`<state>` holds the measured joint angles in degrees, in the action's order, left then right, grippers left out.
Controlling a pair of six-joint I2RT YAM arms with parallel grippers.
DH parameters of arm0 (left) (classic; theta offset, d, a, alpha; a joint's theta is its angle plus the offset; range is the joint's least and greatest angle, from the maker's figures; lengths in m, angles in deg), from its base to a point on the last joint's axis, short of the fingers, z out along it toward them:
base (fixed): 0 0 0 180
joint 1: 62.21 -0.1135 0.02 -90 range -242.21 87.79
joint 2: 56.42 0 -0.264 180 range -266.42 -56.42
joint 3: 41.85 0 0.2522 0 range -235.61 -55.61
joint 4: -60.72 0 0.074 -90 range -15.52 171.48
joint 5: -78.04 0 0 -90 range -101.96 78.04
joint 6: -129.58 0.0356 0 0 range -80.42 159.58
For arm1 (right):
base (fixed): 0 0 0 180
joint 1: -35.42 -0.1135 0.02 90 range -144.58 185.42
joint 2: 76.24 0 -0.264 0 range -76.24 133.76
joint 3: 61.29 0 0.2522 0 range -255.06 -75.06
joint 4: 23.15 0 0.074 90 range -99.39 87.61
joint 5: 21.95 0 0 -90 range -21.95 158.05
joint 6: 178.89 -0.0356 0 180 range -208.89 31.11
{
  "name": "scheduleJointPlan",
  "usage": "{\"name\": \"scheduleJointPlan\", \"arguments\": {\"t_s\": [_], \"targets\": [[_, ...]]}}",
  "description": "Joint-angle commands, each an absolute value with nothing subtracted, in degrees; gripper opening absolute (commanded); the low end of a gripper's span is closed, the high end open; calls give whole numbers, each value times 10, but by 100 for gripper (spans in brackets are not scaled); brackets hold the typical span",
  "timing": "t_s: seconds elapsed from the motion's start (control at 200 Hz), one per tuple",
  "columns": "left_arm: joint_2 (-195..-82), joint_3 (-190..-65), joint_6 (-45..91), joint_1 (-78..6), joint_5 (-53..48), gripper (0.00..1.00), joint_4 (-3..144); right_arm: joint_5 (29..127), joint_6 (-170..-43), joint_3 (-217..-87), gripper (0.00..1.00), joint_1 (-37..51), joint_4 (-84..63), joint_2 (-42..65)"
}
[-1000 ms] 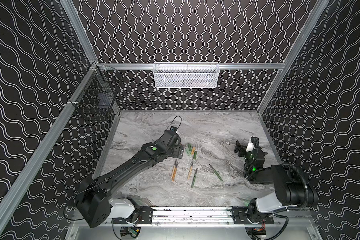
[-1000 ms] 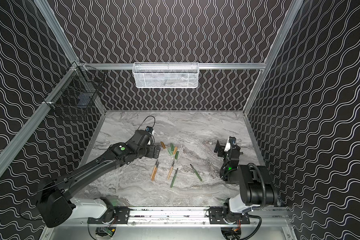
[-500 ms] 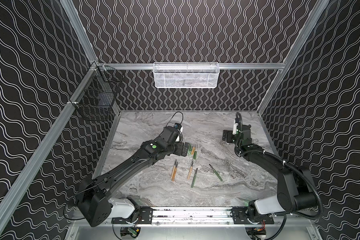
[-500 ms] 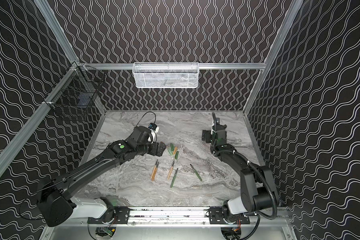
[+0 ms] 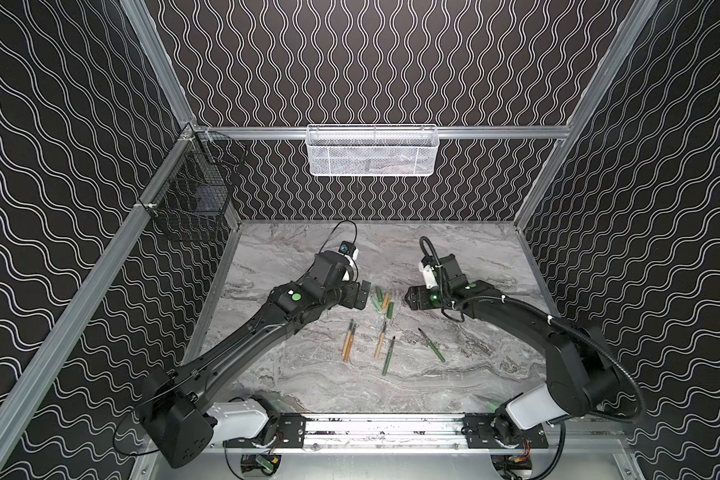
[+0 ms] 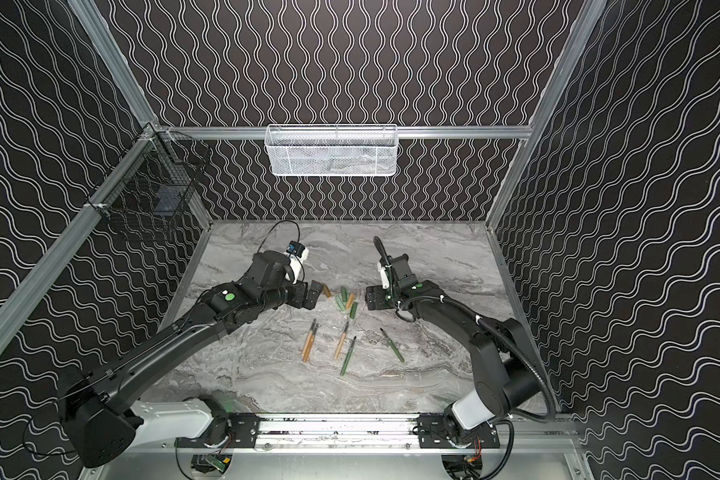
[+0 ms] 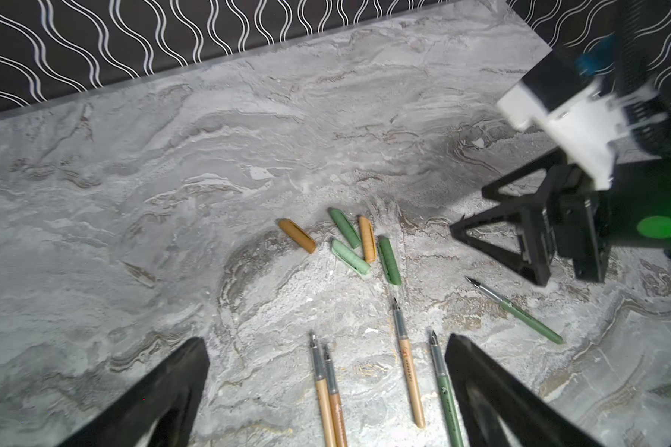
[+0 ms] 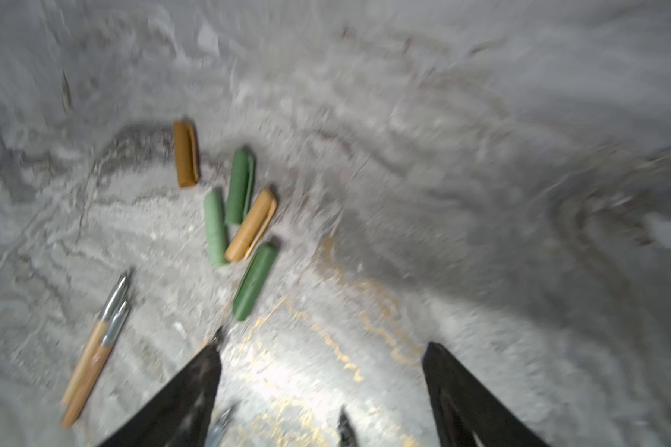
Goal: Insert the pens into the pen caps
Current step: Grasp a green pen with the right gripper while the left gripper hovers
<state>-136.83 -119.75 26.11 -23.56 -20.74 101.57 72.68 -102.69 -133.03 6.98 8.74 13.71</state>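
We take the pen caps (image 7: 350,257) as our marker: five short tubes lying loose on the marble tabletop (image 5: 275,257), none of them on a pen. Just left of them hangs the left gripper (image 6: 313,294), released, its jaws spread wide with nothing between them, pointing towards the caps. Nearest to it lies a lone tan-orange cap (image 7: 297,240), a little apart from the left edge of the bunch. The other four huddle close, some touching: two dark green, one tan-orange and one pale green.

On the near side of the caps, towards the arm bases, lie the pens (image 7: 407,371), all five flat with their dark tips aimed towards the caps. Going rightward we see:
- two tan-orange pens (image 5: 348,343), side by side and touching
- a third tan-orange pen (image 5: 379,345), whose tip comes close to the nearest dark green cap
- a green pen (image 5: 388,359) just beside it
- a second green pen (image 5: 435,351) lying aslant, apart from the rest and right of the caps

Just right of the caps sits the right gripper (image 5: 409,298), its jaws parted and empty. Its wrist view is blurred.
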Motion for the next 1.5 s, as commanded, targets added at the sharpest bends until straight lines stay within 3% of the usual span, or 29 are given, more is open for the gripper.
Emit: {"name": "scheduleJointPlan", "arguments": {"t_s": [0.0, 0.28, 0.611, 1.106, 1.496], "targets": [[-1355, -1190, 268, -239, -217, 99, 1000, 731, -1052, -1347, 81, 67, 162, 147], [-1337, -1175, 259, -245, -222, 99, 990, 663, -1065, -1307, 76, 38, 286, 119], [-1339, -1172, 259, -252, -217, 99, 984, 642, -1086, -1268, 53, 10, 281, 134], [-1332, -1173, 259, -254, -221, 99, 988, 632, -1042, -1310, 36, 5, 265, 205], [-1333, -1160, 246, -255, -190, 99, 983, 646, -1035, -1314, 12, 1, 246, 233]]}}
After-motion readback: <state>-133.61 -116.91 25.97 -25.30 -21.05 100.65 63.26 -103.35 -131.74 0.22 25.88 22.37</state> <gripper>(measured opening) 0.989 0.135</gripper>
